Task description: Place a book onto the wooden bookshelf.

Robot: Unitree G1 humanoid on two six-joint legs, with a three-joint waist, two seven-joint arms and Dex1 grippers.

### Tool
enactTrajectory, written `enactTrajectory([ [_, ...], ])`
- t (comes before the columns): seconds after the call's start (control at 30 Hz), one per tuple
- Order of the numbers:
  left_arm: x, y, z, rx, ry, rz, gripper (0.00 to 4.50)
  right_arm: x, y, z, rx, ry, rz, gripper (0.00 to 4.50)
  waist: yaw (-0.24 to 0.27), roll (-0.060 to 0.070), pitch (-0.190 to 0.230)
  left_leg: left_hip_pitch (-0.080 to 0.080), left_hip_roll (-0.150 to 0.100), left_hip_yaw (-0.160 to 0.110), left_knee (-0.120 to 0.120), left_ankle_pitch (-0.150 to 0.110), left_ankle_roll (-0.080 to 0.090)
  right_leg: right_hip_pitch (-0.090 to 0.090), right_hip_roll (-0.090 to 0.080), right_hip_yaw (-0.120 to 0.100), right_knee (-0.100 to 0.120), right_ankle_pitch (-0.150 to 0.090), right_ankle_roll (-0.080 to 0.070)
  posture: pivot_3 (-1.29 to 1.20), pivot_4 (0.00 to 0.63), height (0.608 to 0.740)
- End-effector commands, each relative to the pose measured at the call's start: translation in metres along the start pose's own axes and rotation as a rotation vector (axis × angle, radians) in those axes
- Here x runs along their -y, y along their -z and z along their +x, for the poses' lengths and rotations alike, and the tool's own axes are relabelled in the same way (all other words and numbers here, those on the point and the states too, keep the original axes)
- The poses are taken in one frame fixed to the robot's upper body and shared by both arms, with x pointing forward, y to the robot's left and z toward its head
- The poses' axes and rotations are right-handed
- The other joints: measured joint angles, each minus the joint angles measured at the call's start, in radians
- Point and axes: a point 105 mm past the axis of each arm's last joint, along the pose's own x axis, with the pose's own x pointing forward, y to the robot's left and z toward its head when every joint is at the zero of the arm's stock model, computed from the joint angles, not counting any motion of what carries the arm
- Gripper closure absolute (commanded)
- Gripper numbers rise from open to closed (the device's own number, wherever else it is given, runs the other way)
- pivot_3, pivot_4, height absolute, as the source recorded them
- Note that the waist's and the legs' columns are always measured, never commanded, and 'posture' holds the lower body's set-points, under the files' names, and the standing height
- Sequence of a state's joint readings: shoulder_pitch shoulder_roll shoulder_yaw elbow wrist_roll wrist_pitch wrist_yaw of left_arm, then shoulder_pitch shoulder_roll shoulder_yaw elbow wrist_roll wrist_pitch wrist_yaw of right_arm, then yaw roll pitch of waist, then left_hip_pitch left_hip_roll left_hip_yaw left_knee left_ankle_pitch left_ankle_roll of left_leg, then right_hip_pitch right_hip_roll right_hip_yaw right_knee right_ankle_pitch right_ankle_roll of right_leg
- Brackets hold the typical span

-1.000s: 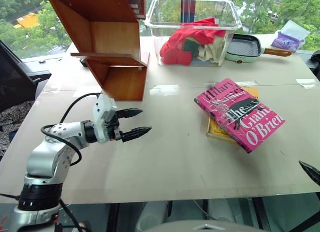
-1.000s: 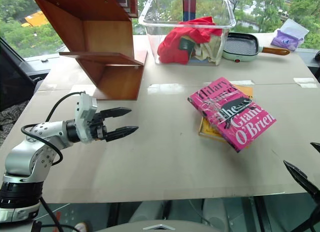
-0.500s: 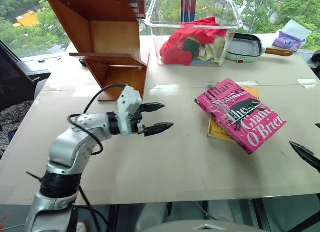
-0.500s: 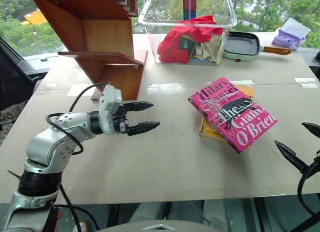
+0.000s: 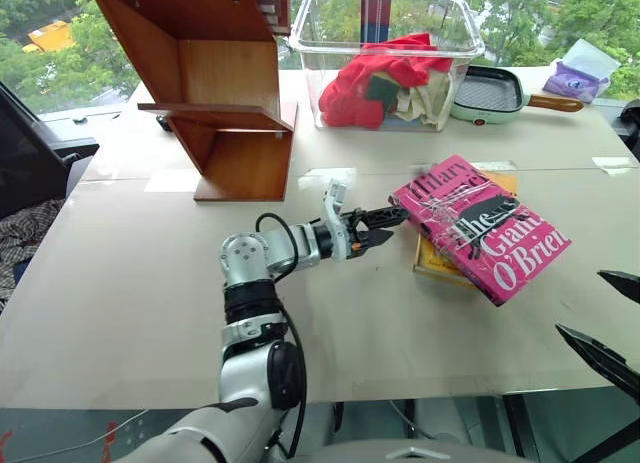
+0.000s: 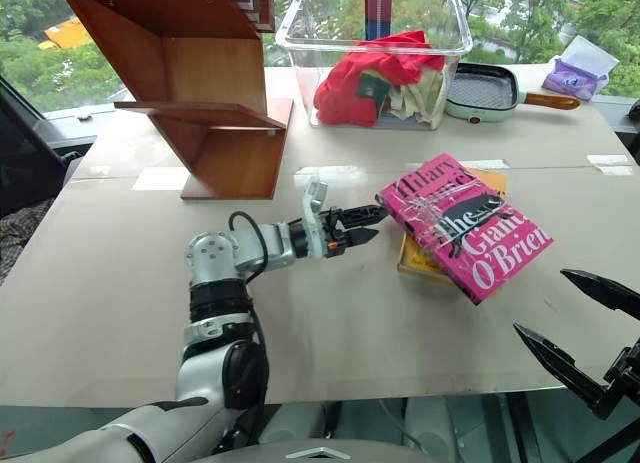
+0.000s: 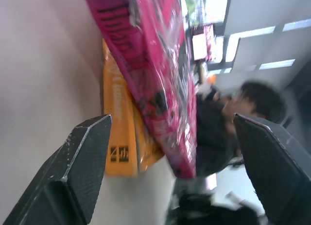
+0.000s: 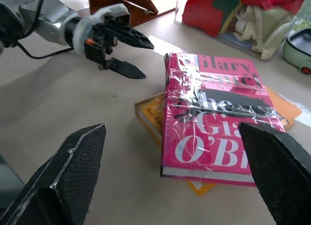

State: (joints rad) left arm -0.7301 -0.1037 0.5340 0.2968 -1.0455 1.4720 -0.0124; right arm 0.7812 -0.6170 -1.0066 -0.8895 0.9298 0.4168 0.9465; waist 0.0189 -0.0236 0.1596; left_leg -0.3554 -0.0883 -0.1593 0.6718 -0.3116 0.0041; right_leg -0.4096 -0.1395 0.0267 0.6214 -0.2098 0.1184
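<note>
Reddish-brown wood marks the goal: the wooden bookshelf (image 5: 215,103) stands near the table's (image 5: 150,283) far left corner, its shelf boards bare where I can see them. Moving right, my left gripper (image 5: 385,226) reaches level toward the middle of the table, fingers spread wide and holding nothing, tips just beside the near-left corner of the book (image 5: 480,228) without, as far as I can tell, touching it. The book, bright pink and glossy, lies flat right of centre, resting askew on a yellow book (image 5: 440,261) and overhanging it. Behind them, toward the far edge, sits a clear plastic bin (image 5: 385,58) of red cloth. To do this step well, I judge I should slide one finger under the overhanging pink edge and the other over the cover, well past the corner, so I clamp the pink book alone and leave the yellow one behind; the slick wrapping may slip under a shallow pinch. My right gripper (image 6: 575,328) hovers at the table's near right corner, fingers also wide apart and empty, well placed to steady the thick book.
</note>
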Motion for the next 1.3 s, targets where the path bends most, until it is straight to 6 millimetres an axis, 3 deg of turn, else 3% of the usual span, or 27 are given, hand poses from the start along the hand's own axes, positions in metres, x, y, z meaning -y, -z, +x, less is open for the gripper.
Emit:
enactTrajectory([
  [0.03, 0.003, -0.005, 0.012, 0.052, 0.012, -0.05, 0.42, -0.006, -0.011, -0.003, 0.022, 0.007, -0.04, 0.09, 0.001, 0.0, 0.0, -0.001, 0.0, 0.0, 0.0, 0.0, 0.0, 0.0, 0.0, 0.0, 0.0, 0.0, 0.0, 0.0, 0.15, 0.725],
  [0.23, -0.002, 0.0, 0.029, 0.075, 0.007, -0.101, 0.42, -0.014, -0.01, -0.003, 0.016, 0.003, -0.004, 0.09, 0.0, 0.0, 0.0, -0.003, 0.0, 0.0, 0.0, 0.0, 0.0, -0.003, 0.0, 0.0, -0.001, 0.0, 0.0, 0.0, 0.15, 0.725],
  [0.37, 0.005, 0.009, 0.049, 0.067, 0.048, -0.11, 0.42, -0.016, -0.013, -0.004, 0.066, 0.01, 0.032, 0.09, 0.002, 0.0, 0.0, -0.002, 0.0, 0.0, 0.0, 0.0, 0.0, -0.002, 0.0, 0.0, -0.001, 0.0, 0.0, 0.0, 0.15, 0.725],
  [0.5, 0.008, 0.012, 0.055, 0.05, 0.072, -0.103, 0.42, -0.019, -0.01, -0.001, 0.079, 0.002, 0.043, 0.09, 0.008, 0.0, 0.0, -0.002, 0.0, 0.0, 0.0, 0.0, 0.0, -0.002, 0.0, 0.0, -0.001, 0.0, 0.0, 0.0, 0.15, 0.725],
  [0.8, 0.013, 0.019, 0.059, -0.012, 0.1, -0.066, 0.42, 0.022, -0.008, -0.004, 0.093, 0.0, 0.014, 0.09, 0.021, 0.0, -0.001, -0.003, -0.002, 0.0, 0.002, 0.0, 0.0, -0.002, -0.001, 0.0, -0.001, 0.0, 0.0, 0.0, 0.15, 0.725],
  [1.0, 0.017, 0.019, 0.064, -0.015, 0.116, -0.07, 0.42, 0.028, -0.014, -0.004, 0.077, -0.093, 0.019, 0.09, 0.022, 0.0, 0.0, -0.004, -0.003, -0.001, 0.002, 0.0, 0.0, -0.002, -0.001, 0.0, 0.0, 0.0, 0.0, 0.0, 0.15, 0.725],
  [1.3, 0.027, 0.024, 0.082, -0.002, 0.168, -0.103, 0.42, 0.028, -0.018, -0.002, 0.071, -0.094, 0.003, 0.09, 0.024, 0.0, -0.001, -0.004, -0.003, -0.002, 0.003, 0.0, 0.0, -0.002, -0.001, 0.0, 0.0, 0.0, 0.0, 0.0, 0.15, 0.725],
])
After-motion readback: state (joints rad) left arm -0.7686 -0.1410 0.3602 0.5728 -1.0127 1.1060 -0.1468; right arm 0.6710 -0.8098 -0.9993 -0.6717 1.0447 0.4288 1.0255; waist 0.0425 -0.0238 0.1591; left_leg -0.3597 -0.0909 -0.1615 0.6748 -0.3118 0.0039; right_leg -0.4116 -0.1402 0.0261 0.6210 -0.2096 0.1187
